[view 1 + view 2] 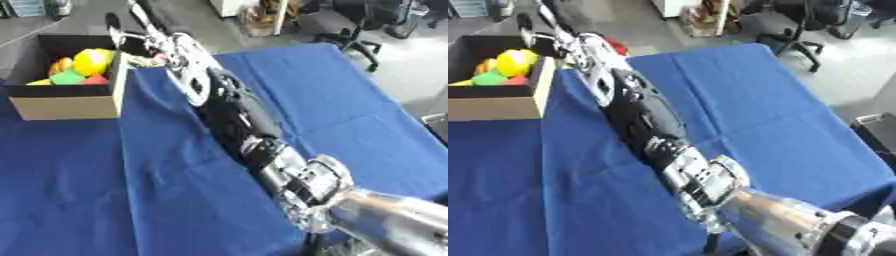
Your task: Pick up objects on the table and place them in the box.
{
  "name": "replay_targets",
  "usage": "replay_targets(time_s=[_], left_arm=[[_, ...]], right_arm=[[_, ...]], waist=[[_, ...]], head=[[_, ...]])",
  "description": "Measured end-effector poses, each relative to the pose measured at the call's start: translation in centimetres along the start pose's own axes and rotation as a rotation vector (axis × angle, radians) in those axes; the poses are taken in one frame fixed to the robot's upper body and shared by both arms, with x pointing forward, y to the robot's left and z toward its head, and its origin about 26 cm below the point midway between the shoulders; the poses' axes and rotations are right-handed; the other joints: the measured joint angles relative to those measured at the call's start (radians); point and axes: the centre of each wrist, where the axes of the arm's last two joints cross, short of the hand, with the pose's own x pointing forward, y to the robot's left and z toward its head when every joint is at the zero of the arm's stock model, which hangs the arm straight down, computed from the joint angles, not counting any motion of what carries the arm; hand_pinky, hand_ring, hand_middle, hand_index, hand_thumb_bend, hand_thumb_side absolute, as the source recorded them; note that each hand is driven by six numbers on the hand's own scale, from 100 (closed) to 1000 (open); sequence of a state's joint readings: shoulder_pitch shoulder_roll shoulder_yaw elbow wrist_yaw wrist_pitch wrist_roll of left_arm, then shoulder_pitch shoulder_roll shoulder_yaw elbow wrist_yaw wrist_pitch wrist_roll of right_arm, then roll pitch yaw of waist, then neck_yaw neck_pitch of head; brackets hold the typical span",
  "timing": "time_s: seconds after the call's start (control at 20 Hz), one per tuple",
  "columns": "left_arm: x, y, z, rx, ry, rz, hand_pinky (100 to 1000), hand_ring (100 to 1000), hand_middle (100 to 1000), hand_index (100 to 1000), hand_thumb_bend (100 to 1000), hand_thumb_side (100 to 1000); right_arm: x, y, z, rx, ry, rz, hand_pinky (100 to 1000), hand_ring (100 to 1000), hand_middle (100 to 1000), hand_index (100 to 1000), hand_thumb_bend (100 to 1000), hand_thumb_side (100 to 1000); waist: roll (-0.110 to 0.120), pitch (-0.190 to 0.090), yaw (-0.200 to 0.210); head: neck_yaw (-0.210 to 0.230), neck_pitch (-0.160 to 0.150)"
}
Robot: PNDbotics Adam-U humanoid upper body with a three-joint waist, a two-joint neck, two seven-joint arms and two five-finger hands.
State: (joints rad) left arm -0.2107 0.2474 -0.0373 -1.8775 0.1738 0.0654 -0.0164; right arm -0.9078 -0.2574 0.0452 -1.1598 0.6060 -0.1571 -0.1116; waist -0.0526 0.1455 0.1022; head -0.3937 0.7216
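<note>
The table (70, 200), draped in blue cloth, fills most of the scene. Across it the right arm (236, 125) stretches from the lower right toward the far left corner. There sits the cardboard box (66, 102), holding yellow, green, orange and red objects (79, 67). The right hand (131, 42) is at the box's right rim; whether its fingers are curled or straight I cannot tell.

Blue-clothed table (350, 110) w/ cardboard box (66, 105) at far-left.
</note>
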Motion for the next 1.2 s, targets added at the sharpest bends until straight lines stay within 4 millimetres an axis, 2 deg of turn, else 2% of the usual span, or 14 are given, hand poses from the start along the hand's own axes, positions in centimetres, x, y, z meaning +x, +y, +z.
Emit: replay_targets(time_s=[0.1,0.4,0.6,0.9,1.15,1.2], left_arm=[[-0.2,0.2,0.2,0.008,0.008,-0.017,748,666,664,862,100,776],[-0.8,0.6,0.5,0.019,0.02,-0.072,753,681,683,873,100,780],[-1.0,0.8,0.6,0.023,0.025,-0.105,754,689,691,878,100,782],[-1.4,0.8,0.9,0.023,0.032,-0.132,758,695,697,882,100,788],[-1.7,0.8,1.0,0.014,0.04,-0.154,759,697,700,886,100,785],[-1.8,0.7,1.0,0.013,0.04,-0.155,759,697,700,887,100,785]], right_arm=[[-1.1,-0.6,2.7,0.015,0.029,-0.089,794,726,815,966,100,111],[-3.4,-1.1,11.5,0.02,0.151,-0.309,774,699,777,930,100,319],[-4.3,-1.2,16.1,-0.025,0.235,-0.404,766,686,754,903,100,405],[-3.9,-0.2,19.4,-0.083,0.297,-0.504,758,674,728,874,100,463],[-3.7,0.5,21.1,-0.114,0.345,-0.557,747,646,694,852,100,462],[-3.7,0.5,21.3,-0.118,0.353,-0.563,745,643,690,850,100,427]], waist=[[-0.007,-0.001,-0.022],[-0.012,-0.001,-0.05],[-0.012,-0.001,-0.06],[-0.011,0.001,-0.069],[-0.011,0.001,-0.08],[-0.011,0.001,-0.08]], head=[[0.04,0.012],[0.125,0.03],[0.183,0.042],[0.281,0.044],[0.324,0.044],[0.332,0.044]])
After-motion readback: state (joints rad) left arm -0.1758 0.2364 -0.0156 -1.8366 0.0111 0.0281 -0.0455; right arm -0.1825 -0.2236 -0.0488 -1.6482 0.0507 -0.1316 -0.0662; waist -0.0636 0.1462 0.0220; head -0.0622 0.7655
